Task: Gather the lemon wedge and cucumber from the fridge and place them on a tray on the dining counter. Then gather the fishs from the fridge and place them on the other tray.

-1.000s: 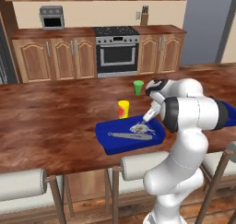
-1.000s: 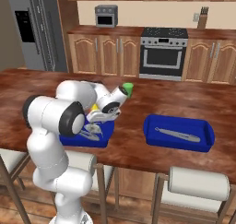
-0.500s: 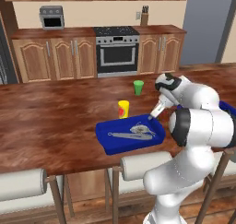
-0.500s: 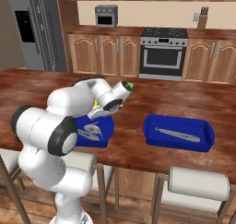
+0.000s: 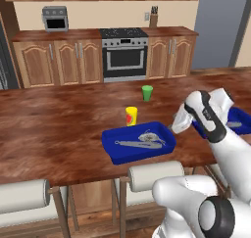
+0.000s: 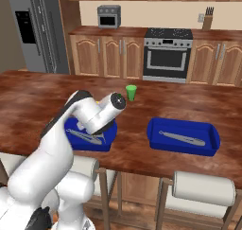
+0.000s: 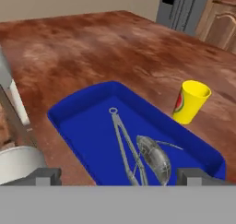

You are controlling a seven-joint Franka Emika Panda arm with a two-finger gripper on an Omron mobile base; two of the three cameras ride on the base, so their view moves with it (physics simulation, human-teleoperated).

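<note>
Setting: rendered kitchen with a long wooden desk (image 5: 59,129) running across the front, padded stools tucked against its near edge.
Stools: white-cushioned stool (image 5: 154,175) stood just below the near tray in the left base view.
Tool: tool (image 7: 119,176) hung empty above the near tray's edge, jaws spread wide, its two dark tips at the bottom of the hand view; in the left base view the tool (image 5: 178,123) sat just right of that tray.
Near tray: blue tray (image 5: 139,141) rested on the desk by its front edge; the same blue tray (image 6: 90,137) was partly hidden behind the arm in the right base view.
Utensils: a pair of metal tongs and a metal strainer lay inside the near tray, crossing each other; the utensils (image 5: 143,140) lay about the middle of the tray.
Other tray: second blue tray (image 6: 183,136) stood well apart along the desk, holding a slim grey piece (image 6: 182,138) I could not identify.
Yellow cup: yellow cup (image 5: 131,116) stood upright just behind the near tray.
Green cup: green cup (image 5: 147,93) stood upright farther back on the desk.
Back wall: oven (image 5: 124,59) between wooden cabinets, a microwave (image 5: 54,19) on the counter above, a grey fridge (image 6: 37,32) to one side.
</note>
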